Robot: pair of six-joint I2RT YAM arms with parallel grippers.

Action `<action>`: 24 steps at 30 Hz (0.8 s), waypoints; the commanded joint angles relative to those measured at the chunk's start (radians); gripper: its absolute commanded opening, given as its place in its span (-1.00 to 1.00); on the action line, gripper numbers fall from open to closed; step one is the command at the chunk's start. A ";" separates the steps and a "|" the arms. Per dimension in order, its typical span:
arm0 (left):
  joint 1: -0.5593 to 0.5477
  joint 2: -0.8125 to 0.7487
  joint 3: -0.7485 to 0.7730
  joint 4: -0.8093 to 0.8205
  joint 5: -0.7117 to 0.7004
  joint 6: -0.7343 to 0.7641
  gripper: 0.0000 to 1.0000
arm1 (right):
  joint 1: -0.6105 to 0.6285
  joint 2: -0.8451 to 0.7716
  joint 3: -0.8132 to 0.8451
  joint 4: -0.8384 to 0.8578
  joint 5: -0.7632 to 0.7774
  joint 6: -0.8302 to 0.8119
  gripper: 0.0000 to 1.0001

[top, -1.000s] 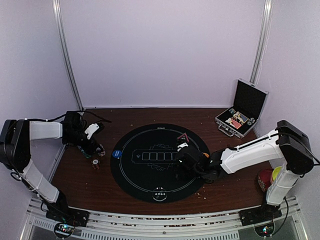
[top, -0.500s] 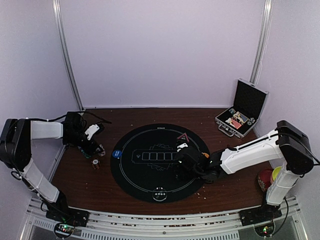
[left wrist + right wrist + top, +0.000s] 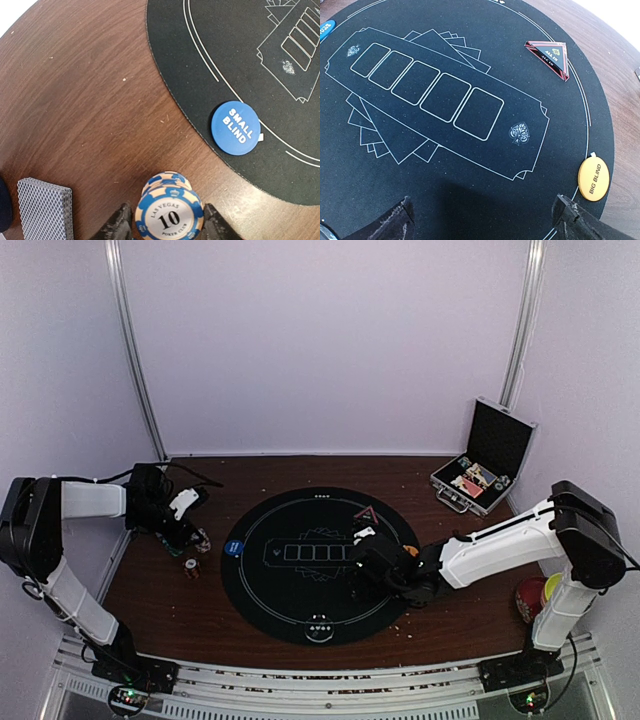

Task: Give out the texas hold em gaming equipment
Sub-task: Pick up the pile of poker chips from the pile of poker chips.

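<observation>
Blue disc [image 3: 235, 128], orange disc [image 3: 593, 179]: two.

Top: high, rear; wrists: close, downward; 3 share mat [image 3: 270, 590].

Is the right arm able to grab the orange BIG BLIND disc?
Probably yes. The right gripper hovers open above the black mat, and the orange BIG BLIND disc lies uncovered at the mat's edge nearby.
</observation>
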 commanded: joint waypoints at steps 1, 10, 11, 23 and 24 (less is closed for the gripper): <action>-0.007 0.001 -0.010 0.030 0.006 -0.004 -0.11 | 0.010 0.012 0.026 -0.013 0.024 -0.003 0.93; -0.007 -0.021 -0.015 0.026 0.018 -0.004 -0.24 | 0.013 0.019 0.032 -0.016 0.026 -0.005 0.94; -0.007 -0.023 -0.013 0.022 0.019 -0.005 -0.25 | 0.013 0.021 0.031 -0.016 0.026 -0.005 0.94; -0.006 -0.105 0.003 -0.008 0.039 -0.001 -0.34 | 0.013 0.024 0.032 -0.018 0.031 -0.004 0.94; -0.008 -0.112 0.009 -0.014 0.042 -0.001 -0.34 | 0.013 0.025 0.033 -0.018 0.032 -0.005 0.94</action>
